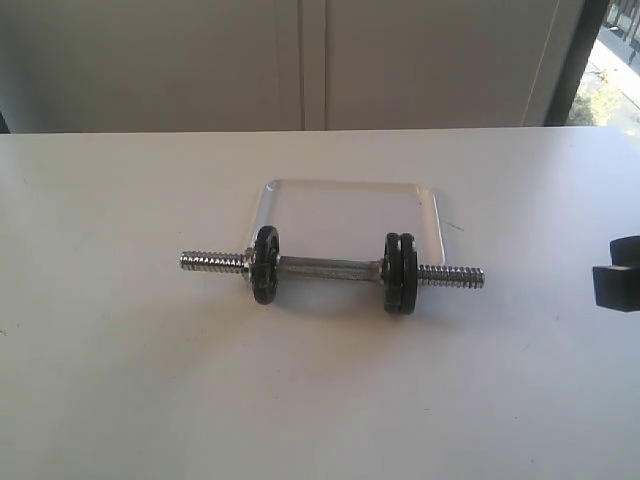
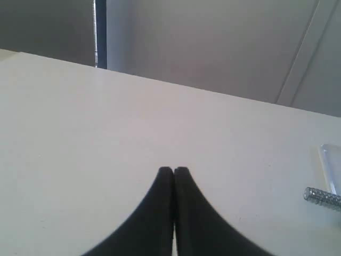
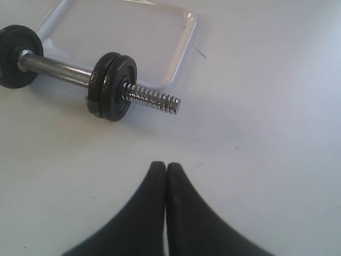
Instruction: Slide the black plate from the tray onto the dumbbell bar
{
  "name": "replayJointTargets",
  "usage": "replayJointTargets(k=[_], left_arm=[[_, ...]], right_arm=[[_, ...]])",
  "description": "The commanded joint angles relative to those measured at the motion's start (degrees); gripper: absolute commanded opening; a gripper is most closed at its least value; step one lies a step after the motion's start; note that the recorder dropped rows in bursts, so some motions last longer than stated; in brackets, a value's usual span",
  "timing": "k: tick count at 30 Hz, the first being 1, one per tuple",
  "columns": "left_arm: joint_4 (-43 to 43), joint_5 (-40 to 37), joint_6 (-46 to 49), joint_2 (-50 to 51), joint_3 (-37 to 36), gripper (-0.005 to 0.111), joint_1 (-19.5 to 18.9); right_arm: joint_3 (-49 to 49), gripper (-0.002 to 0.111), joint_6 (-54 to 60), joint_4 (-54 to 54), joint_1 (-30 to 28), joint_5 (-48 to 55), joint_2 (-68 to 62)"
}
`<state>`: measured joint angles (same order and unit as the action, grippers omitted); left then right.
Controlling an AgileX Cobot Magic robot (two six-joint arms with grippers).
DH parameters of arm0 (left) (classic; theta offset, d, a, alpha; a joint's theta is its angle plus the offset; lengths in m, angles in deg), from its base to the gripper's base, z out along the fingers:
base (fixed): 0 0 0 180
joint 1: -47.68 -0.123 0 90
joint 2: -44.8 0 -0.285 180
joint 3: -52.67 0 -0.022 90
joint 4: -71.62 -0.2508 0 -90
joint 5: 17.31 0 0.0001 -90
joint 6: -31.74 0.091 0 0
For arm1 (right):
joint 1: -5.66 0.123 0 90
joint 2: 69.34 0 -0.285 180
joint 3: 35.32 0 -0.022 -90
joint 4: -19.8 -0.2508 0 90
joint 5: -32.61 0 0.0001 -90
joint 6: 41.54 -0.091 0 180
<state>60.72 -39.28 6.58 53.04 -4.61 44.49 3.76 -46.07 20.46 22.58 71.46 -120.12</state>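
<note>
Bar (image 1: 330, 268): lying flat on the white table (image 1: 120, 380), across the centre of the exterior frame, threaded ends poking out left and right, grey middle between the weights.
Single plate (image 1: 265, 265): on the bar left of centre, standing upright on its rim, in front of the tray's lower left corner.
Pair of plates (image 1: 401, 274): on the bar right of centre, upright, pressed side by side, in front of the tray's lower right corner.
Tray (image 1: 345, 183): flat on the table, just above the bar in the exterior frame, its lower edge partly hidden behind the bar.
Left gripper (image 2: 173, 170): jaws pressed together, nothing between them, above bare table; one threaded bar end and a tray corner at the right edge of the left wrist frame.
Right gripper (image 3: 166, 166): jaws pressed together, holding nothing, well apart from the bar; seen as a black block at the right edge of the exterior frame.
</note>
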Motion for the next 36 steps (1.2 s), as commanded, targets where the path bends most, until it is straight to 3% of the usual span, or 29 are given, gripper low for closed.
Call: replayJointTargets(k=[1, 4, 8, 12, 14, 16, 20, 36], left_arm=[[4.23, 4.24, -0.61, -0.45, -3.43, 0.000, -0.13], [4.63, 4.54, -0.61, -0.45, -5.87, 0.000, -0.13], [4.38, 12.39, 3.91, -0.45, -14.28, 0.000, -0.13], [6.22, 12.39, 7.17, -0.45, -19.94, 0.000, -0.13], [10.52, 7.78, 14.46, -0.45, -19.94, 0.000, -0.13], [12.97, 8.42, 22.01, -0.45, -19.94, 0.000, -0.13], [12.97, 8.42, 26.71, -0.45, -19.94, 0.000, -0.13], [12.97, 9.56, 23.63, -0.45, -19.94, 0.000, -0.13]], right_arm=[[0.20, 0.000, -0.26, 0.21, -0.35, -0.36, 0.27], [0.20, 0.000, -0.26, 0.21, -0.35, -0.36, 0.27], [0.20, 0.000, -0.26, 0.21, -0.35, -0.36, 0.27], [0.20, 0.000, -0.26, 0.09, -0.35, -0.36, 0.27], [0.20, 0.000, -0.26, 0.19, -0.35, -0.36, 0.27], [0.20, 0.000, -0.26, 0.07, -0.35, -0.36, 0.27], [0.20, 0.000, -0.26, 0.07, -0.35, -0.36, 0.27], [0.20, 0.000, -0.26, 0.07, -0.35, -0.36, 0.27]])
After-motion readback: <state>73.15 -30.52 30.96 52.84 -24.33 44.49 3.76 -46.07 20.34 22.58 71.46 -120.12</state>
